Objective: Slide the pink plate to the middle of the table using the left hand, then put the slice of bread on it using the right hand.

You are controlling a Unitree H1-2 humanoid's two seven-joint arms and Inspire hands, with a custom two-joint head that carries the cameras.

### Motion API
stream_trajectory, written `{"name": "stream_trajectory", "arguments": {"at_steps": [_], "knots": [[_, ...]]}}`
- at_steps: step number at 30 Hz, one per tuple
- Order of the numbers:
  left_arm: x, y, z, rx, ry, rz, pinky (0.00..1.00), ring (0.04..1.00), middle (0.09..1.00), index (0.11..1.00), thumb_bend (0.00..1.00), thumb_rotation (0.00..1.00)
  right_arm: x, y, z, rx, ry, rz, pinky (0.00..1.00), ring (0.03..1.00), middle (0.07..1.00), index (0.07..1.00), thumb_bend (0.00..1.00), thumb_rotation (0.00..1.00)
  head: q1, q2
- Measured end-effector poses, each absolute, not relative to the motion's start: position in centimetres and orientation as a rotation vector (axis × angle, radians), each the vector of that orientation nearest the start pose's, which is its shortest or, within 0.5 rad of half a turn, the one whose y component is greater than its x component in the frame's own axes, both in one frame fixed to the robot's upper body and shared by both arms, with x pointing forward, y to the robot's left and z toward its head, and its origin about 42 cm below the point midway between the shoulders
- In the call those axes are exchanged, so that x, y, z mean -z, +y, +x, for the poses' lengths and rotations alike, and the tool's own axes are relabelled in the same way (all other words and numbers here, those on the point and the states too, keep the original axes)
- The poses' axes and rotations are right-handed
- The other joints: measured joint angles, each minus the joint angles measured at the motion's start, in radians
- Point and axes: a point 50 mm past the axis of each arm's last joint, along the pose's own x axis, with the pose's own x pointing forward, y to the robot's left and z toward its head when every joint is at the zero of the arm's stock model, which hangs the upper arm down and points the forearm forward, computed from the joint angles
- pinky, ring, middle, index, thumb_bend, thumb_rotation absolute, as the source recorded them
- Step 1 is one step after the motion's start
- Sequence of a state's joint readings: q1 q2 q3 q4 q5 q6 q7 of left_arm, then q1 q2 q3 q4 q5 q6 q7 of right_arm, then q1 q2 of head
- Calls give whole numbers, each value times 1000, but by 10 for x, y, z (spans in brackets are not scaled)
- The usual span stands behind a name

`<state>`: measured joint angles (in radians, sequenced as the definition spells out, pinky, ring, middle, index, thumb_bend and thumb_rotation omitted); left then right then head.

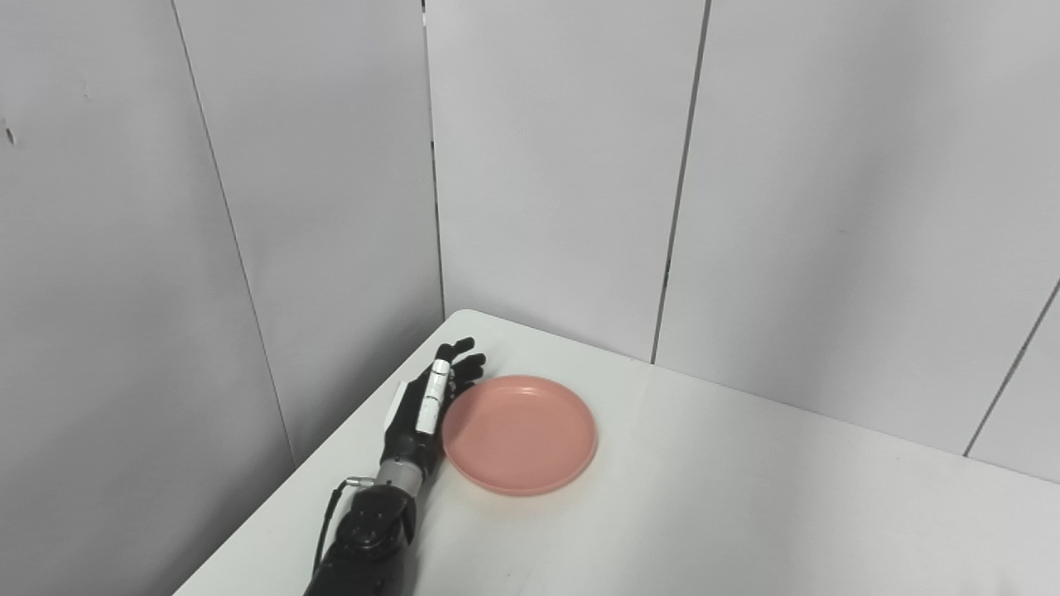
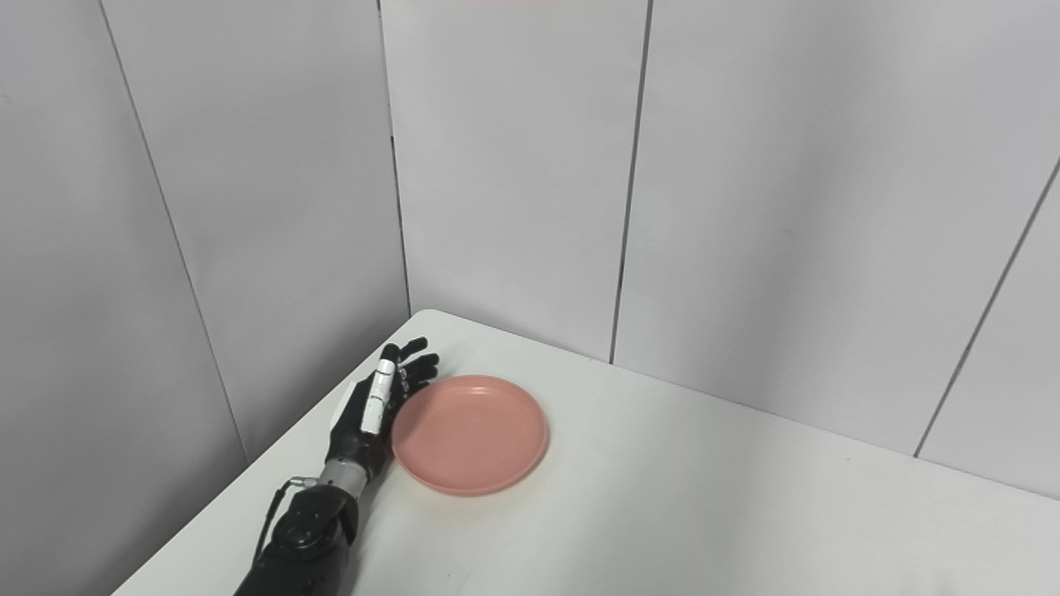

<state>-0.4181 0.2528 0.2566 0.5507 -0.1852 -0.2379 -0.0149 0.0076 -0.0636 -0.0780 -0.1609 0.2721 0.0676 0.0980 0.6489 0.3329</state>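
Observation:
A round pink plate (image 1: 520, 433) lies empty on the white table (image 1: 704, 497), near its far left corner. My left hand (image 1: 426, 406) is black with a white strip along one finger. It stands on edge against the plate's left rim, fingers apart and stretched toward the corner, holding nothing. It also shows in the right eye view (image 2: 377, 401), beside the plate (image 2: 470, 432). No slice of bread is in view. My right hand is not in view.
Grey wall panels (image 1: 563, 165) close off the table at the back and left. The table's left edge (image 1: 273, 513) runs close beside my left forearm. White tabletop stretches to the right of the plate.

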Motion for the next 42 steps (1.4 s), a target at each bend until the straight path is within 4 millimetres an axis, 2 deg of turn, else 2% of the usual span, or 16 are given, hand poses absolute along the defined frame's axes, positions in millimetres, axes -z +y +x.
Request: {"name": "stream_trajectory", "arguments": {"at_steps": [7,11,20,25,28,31,34,36,39,40,42], "knots": [[-128,344,408,-216,-157,-24,903,830,803,801,796,1000,-137,-245,280,-52,-111,199,1000,1000,1000,988,676,778,-17,11],[-127,340,408,-206,-157,-21,937,845,816,824,804,1000,-137,-242,280,-52,-111,207,1000,1000,1000,987,685,778,-29,12],[-126,334,410,-169,-155,-21,870,821,800,812,798,1000,-136,-236,280,-52,-111,212,1000,1000,1000,991,658,797,-75,23],[-126,321,408,-147,-151,-33,917,843,810,810,805,1000,-136,-234,280,-54,-111,216,1000,1000,1000,1000,650,804,-103,37],[-125,309,409,-114,-150,-36,938,854,821,824,811,1000,-136,-232,280,-56,-111,215,1000,1000,1000,995,652,813,-135,46],[-125,298,410,-91,-148,-46,890,847,824,832,784,1000,-136,-231,280,-58,-111,213,1000,1000,1000,990,651,820,-166,60],[-125,285,410,-74,-147,-60,886,849,832,842,771,1000,-139,-229,279,-63,-122,213,1000,1000,1000,989,655,825,-202,77],[-125,280,410,-64,-145,-63,886,849,833,842,776,1000,-143,-227,279,-69,-136,205,1000,1000,1000,997,636,850,-279,107],[-126,276,408,-56,-145,-68,883,848,833,842,766,1000,-144,-223,278,-74,-138,189,1000,973,989,1000,611,862,-314,123],[-126,275,407,-52,-145,-72,883,849,832,839,762,1000,-144,-221,277,-70,-139,191,990,954,976,987,592,863,-352,139],[-125,271,404,-47,-135,-80,881,845,827,834,761,1000,-146,-219,274,-54,-145,188,983,945,966,973,577,861,-353,140]]}}
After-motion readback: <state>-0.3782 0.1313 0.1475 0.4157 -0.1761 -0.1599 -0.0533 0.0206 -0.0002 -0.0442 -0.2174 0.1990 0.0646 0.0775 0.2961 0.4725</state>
